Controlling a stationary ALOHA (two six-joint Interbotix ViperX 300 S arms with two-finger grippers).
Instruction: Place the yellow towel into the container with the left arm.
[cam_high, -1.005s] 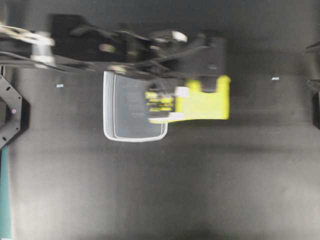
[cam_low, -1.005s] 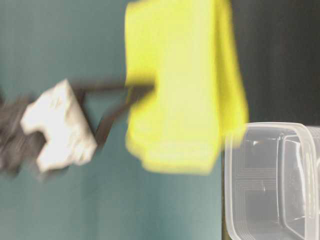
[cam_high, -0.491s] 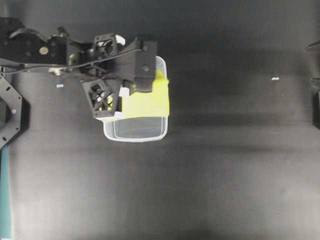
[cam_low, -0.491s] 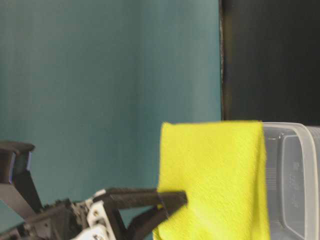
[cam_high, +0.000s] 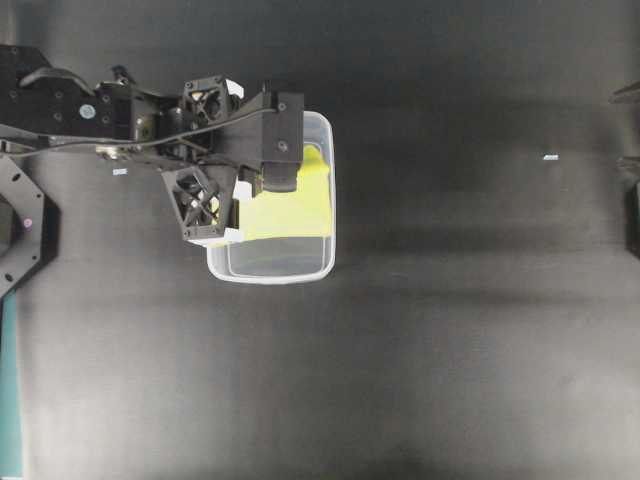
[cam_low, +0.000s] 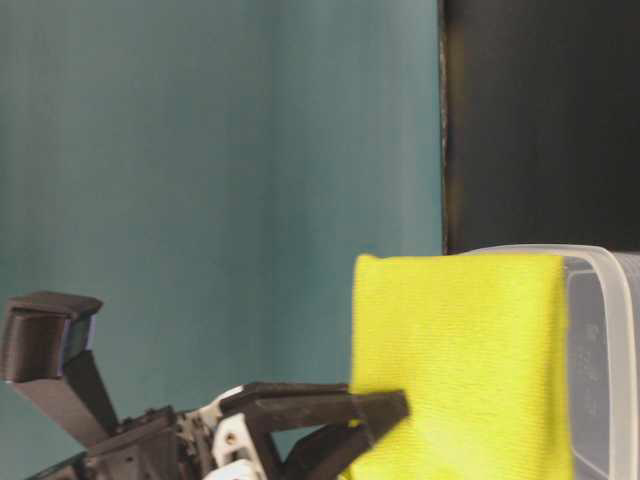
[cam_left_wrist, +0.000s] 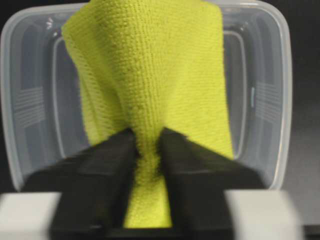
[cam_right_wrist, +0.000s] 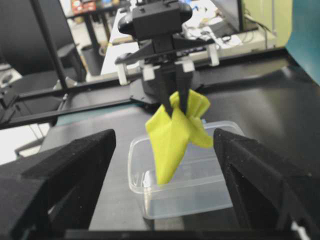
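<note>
You can read no brand or label here, only moulded ribs on the container (cam_left_wrist: 270, 100) by the tabletop's (cam_high: 450, 350) left edge, where the left gripper (cam_left_wrist: 147, 150) pinches the yellow towel (cam_left_wrist: 150, 75) hanging into it, while the right gripper (cam_right_wrist: 165, 165), jaws spread, waits well apart.

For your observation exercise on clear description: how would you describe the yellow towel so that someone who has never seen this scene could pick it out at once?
On the dark table, find the clear plastic container below the left arm. The yellow towel hangs over it, pinched at the top in the left gripper, its lower end dipping into the tub. It is the only brightly coloured, soft thing among black arms and clear plastic.
</note>
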